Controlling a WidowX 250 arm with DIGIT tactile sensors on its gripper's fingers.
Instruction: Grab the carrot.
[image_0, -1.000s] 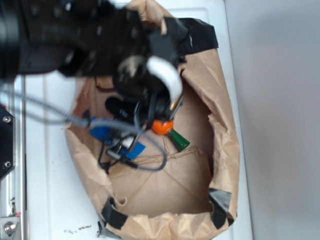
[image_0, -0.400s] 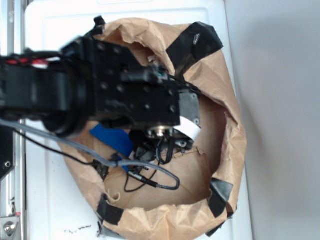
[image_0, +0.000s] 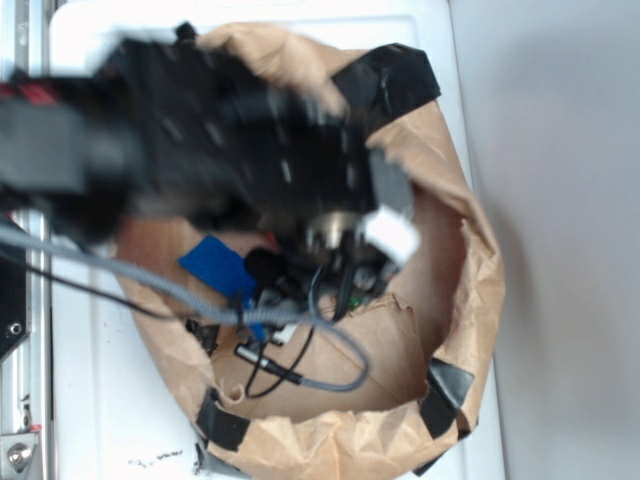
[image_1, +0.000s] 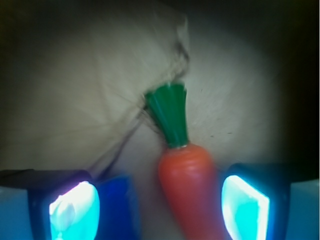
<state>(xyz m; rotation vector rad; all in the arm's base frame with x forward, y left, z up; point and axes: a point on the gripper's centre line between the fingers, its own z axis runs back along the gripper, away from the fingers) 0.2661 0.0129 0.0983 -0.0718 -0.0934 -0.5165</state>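
Note:
In the wrist view the orange carrot (image_1: 187, 185) lies on brown paper, its green stem cap (image_1: 170, 117) pointing away from me. My gripper (image_1: 160, 210) is open and straddles the carrot. The left pad (image_1: 75, 210) stands well apart from the carrot, the right pad (image_1: 245, 207) close beside it with a small gap. In the exterior view my blurred black arm (image_0: 230, 150) covers the carrot, and the gripper (image_0: 332, 280) reaches down into the bag.
A flat blue piece (image_0: 215, 262) lies in the brown paper bag (image_0: 470, 290), and shows by the left finger as the blue piece (image_1: 117, 205). Black tape patches (image_0: 395, 80) mark the rim. Grey and black cables (image_0: 300, 375) loop over the bag floor.
The arm has swung down and right over the bag's middle. The carrot, visible in the exterior view one second ago, is now hidden beneath the arm.

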